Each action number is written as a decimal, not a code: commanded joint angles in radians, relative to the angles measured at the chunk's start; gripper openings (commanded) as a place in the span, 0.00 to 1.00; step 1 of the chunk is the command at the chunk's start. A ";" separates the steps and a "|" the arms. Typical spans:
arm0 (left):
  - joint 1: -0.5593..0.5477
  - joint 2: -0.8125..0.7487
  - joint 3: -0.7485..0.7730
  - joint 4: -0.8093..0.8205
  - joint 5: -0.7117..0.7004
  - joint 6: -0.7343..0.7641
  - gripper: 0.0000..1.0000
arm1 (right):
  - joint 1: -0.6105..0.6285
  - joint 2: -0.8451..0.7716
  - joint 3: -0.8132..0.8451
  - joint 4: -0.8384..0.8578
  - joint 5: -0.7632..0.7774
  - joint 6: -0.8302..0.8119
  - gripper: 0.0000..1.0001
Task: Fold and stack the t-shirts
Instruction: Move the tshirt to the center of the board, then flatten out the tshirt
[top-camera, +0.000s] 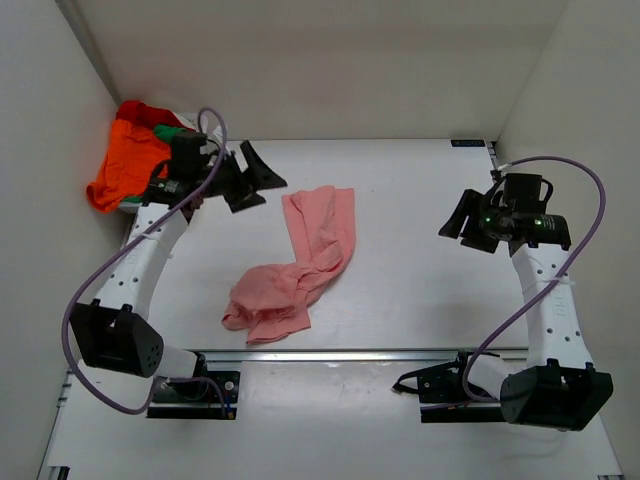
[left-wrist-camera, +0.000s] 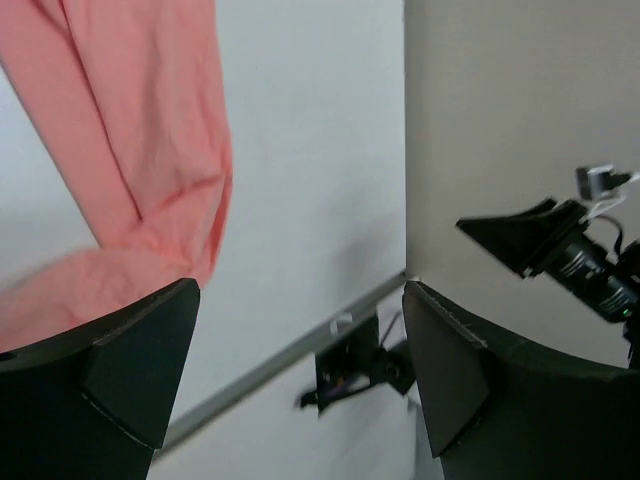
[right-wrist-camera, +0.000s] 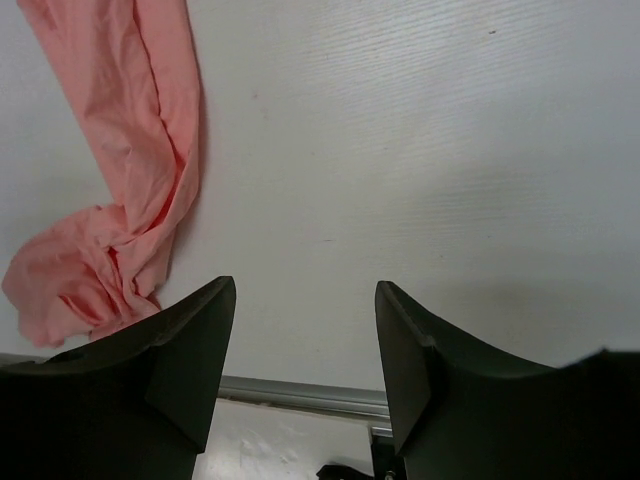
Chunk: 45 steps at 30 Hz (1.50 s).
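T-shirt (top-camera: 295, 265) lies midway on the table (top-camera: 420, 180), between the arms.
Left gripper (top-camera: 252, 182) just left of its far end, right gripper (top-camera: 462, 225) well apart — other t-shirts (top-camera: 125, 165) heaped at the far-left corner.

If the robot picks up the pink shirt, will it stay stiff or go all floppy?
Probably floppy: the pink shirt lies crumpled in soft folds, so it should droop where it isn't held. It looks thin, so likely light. Pushed, it would probably bunch up.
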 joint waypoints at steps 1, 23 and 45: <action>-0.041 -0.057 -0.105 0.059 0.063 -0.027 0.95 | 0.012 -0.029 -0.022 0.033 -0.028 0.000 0.56; -0.241 -0.215 -0.470 -0.490 -0.265 0.224 0.98 | 0.325 0.057 -0.257 0.144 -0.134 0.061 0.51; -0.250 -0.025 -0.539 -0.283 -0.242 -0.213 0.99 | 0.313 0.049 -0.261 0.148 -0.151 0.055 0.52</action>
